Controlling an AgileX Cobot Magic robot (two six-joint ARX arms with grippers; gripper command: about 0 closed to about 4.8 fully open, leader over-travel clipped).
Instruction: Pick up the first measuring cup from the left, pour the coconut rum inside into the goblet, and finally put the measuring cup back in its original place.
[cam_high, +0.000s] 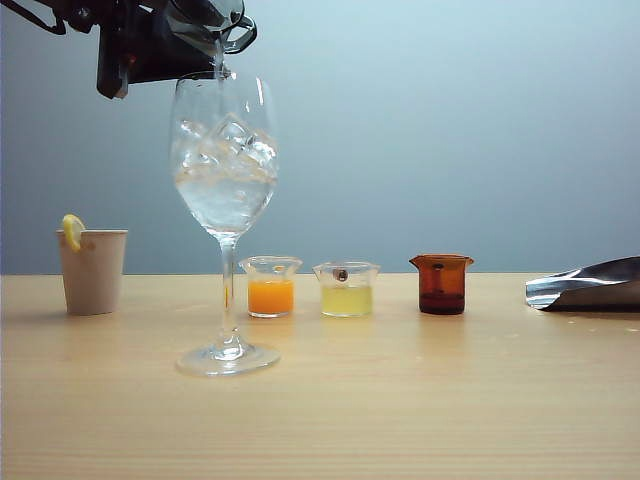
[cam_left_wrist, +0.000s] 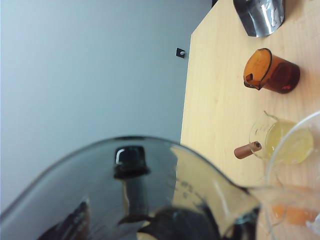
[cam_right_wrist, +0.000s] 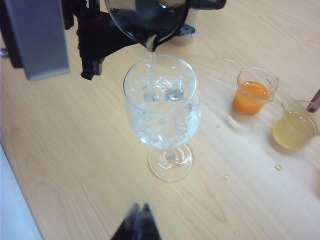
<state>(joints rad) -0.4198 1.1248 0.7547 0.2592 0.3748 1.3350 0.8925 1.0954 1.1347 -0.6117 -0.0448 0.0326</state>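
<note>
Left end effector (cam_high: 205, 25) closed on the measuring cup (cam_high: 208, 22), held above the goblet (cam_high: 226, 150), cup tipped steeply, spout down over the rim. A thin stream of coconut rum (cam_right_wrist: 151, 50) drops from the spout into the bowl; clear liquid (cam_high: 226, 195) and ice cubes (cam_high: 232, 135) already sit there. Goblet stands upright near the front edge of the worktop (cam_high: 400, 400), left of centre.

Relation that matters for my coming move: the spout sits directly over the goblet mouth, cup's long axis tilted toward it. I judge the pour is nearly through; after that, level the cup and return it to its spot in the back row, probably the gap left of the orange cup (cam_high: 270, 286).

Right end effector (cam_right_wrist: 137, 220) hovers high near the front edge, jaws together, empty, well apart from the goblet. Left arm is nearer.

Hard to make out: my own fingers, cut off at the exterior view's top edge; how much rum remains in the cup.
</note>
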